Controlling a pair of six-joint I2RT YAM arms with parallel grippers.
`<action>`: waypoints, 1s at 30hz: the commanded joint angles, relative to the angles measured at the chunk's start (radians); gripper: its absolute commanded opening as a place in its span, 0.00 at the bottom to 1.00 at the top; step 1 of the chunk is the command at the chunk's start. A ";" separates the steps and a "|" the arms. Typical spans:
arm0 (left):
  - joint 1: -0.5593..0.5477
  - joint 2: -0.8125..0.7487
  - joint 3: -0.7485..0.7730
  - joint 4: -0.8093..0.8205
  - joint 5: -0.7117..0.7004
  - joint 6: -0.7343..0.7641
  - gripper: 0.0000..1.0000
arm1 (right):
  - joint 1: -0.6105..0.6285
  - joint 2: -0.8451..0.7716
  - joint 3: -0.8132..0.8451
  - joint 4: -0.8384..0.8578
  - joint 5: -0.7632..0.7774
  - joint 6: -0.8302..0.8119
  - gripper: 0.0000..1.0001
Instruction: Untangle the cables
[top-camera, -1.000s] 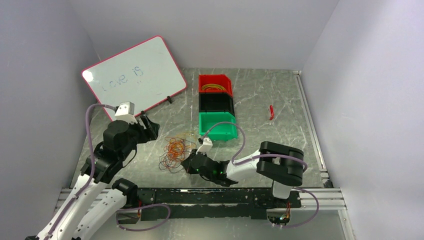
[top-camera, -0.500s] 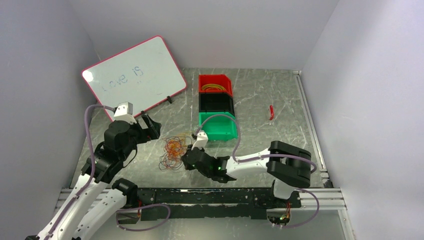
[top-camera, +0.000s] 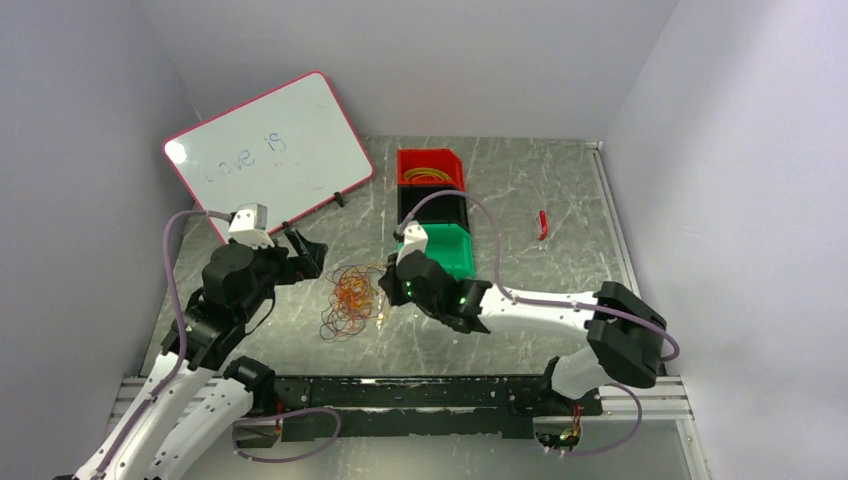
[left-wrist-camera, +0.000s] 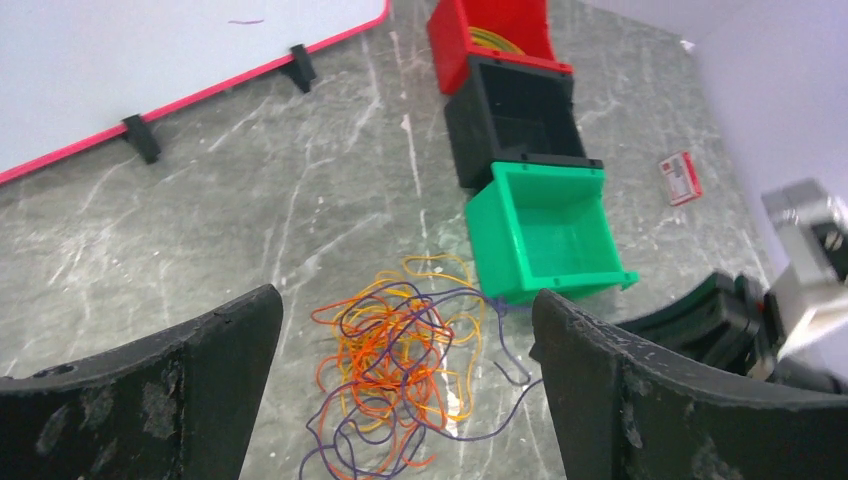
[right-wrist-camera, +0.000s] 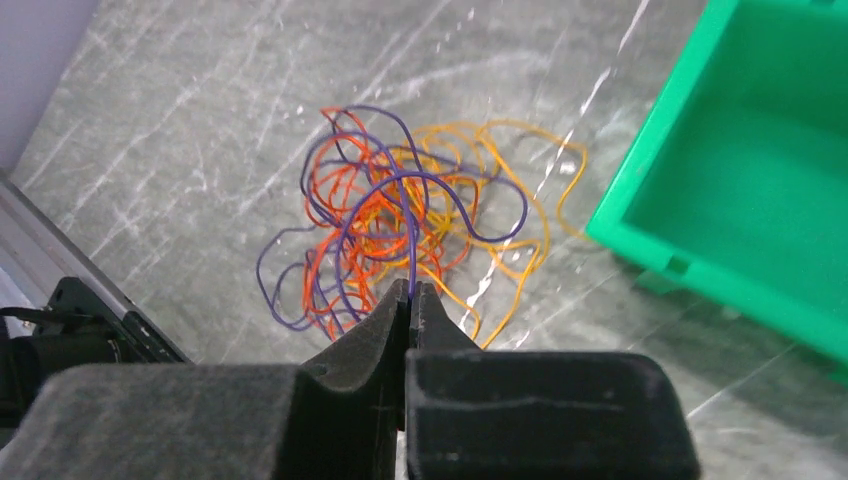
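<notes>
Far left of green bin (left-wrist-camera: 560, 283): left gripper (left-wrist-camera: 405, 300), jaws spread wide, gripping nothing. Just left of green bin, flat on marbled tabletop (left-wrist-camera: 250, 200): cables (top-camera: 350, 298), loose tangle of orange, yellow and purple loops, one yellow loop reaching almost to bin wall. At tangle's right edge, by bin's front-left corner: right gripper (right-wrist-camera: 410, 295), jaws pinched together on purple strand (right-wrist-camera: 408, 235).

1. A red-framed whiteboard (top-camera: 270, 150) with handwriting on it leans at the far left.
2. A red bin (top-camera: 430, 168), black bin (top-camera: 432, 207) and green bin (top-camera: 450, 255) stand touching in a row.
3. A small red object (top-camera: 542, 223) lies to their right on the grey marbled worktop (top-camera: 570, 180).
</notes>
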 joint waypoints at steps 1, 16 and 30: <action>0.001 -0.032 -0.043 0.121 0.097 0.023 0.99 | -0.076 -0.064 0.079 -0.100 -0.150 -0.143 0.00; 0.002 -0.039 -0.166 0.516 0.289 0.114 0.92 | -0.179 0.067 0.497 -0.436 -0.421 -0.389 0.00; 0.001 -0.046 -0.230 0.669 0.348 0.223 0.88 | -0.223 0.096 0.713 -0.570 -0.561 -0.416 0.00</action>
